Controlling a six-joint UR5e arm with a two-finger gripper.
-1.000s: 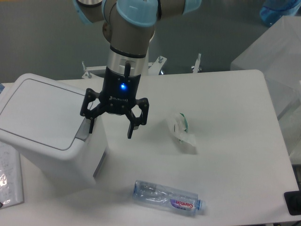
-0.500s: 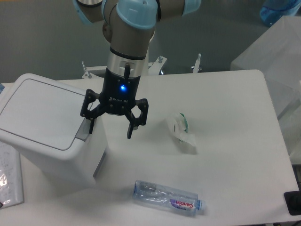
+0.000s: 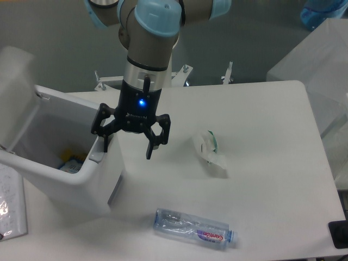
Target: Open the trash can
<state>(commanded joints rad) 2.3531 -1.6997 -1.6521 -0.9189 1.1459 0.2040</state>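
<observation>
Now the trash can point(image 3: 60, 179) is seen with its lid point(image 3: 16, 92) raised; the claw point(image 3: 126, 145) is held spread, one finger at the grey tab point(image 3: 95, 156).

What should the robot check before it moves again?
1. Lid up: ok, the trash can shows its inside.
2. One finger on the grey tab: cannot tell if it touches.
3. Gripper empty: ok, fingers spread, holding nothing.
4. Bottle out of the way: ok, lying apart at the table's front.
5. Crumpled wrapper clear of the gripper: ok, to its side.
</observation>
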